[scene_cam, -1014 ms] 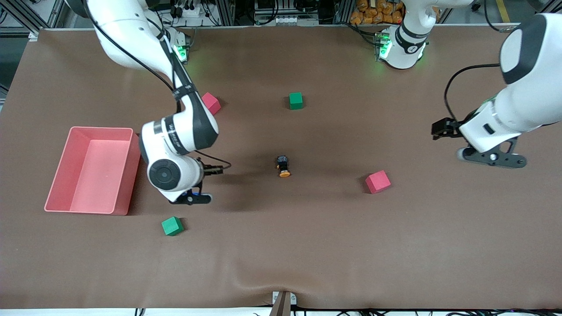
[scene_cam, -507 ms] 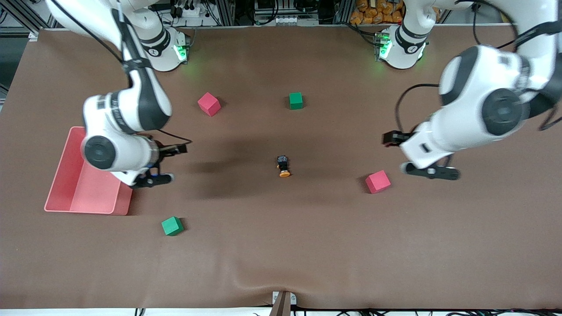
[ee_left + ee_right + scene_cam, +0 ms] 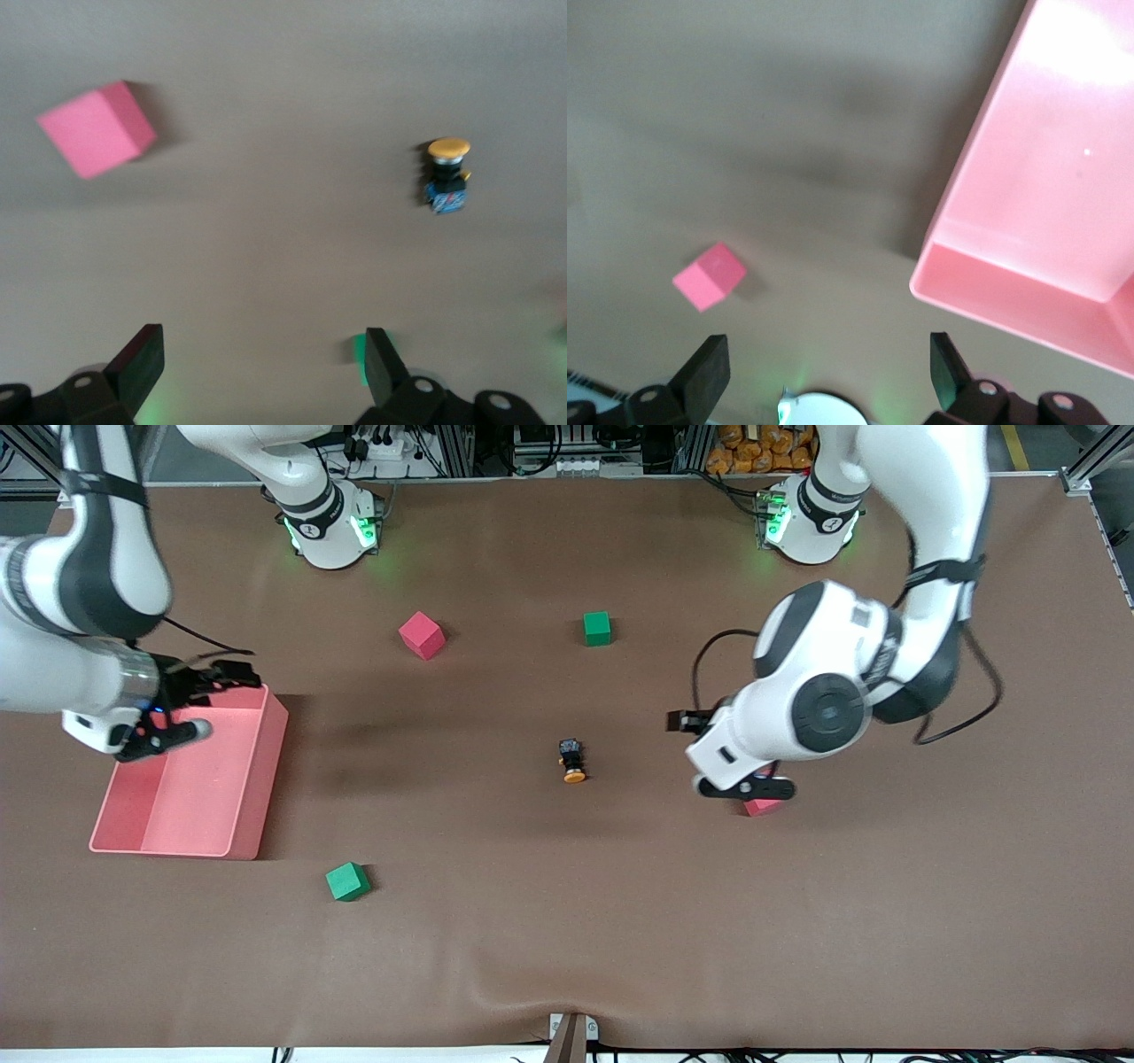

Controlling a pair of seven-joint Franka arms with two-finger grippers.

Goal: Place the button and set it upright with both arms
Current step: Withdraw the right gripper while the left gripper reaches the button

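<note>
The button (image 3: 573,760) lies on its side in the middle of the brown table, its orange cap pointing toward the front camera. The left wrist view also shows the button (image 3: 447,173), some way from the fingers. My left gripper (image 3: 746,786) hangs open and empty over a red cube (image 3: 762,807), beside the button toward the left arm's end. In its own view the left gripper (image 3: 261,359) has bare table between its fingers. My right gripper (image 3: 164,737) is open and empty over the corner of the pink bin (image 3: 261,779). The right gripper (image 3: 826,363) holds nothing.
The red cube (image 3: 96,129) under the left hand is half hidden from the front. Another red cube (image 3: 422,635) and a green cube (image 3: 597,628) lie nearer the bases. A second green cube (image 3: 347,881) lies nearer the front camera than the bin (image 3: 992,221).
Both arms swung toward the right arm's end of the table. The right gripper went from beside the bin to over it; the left gripper came in over the red cube. The button stayed put.
</note>
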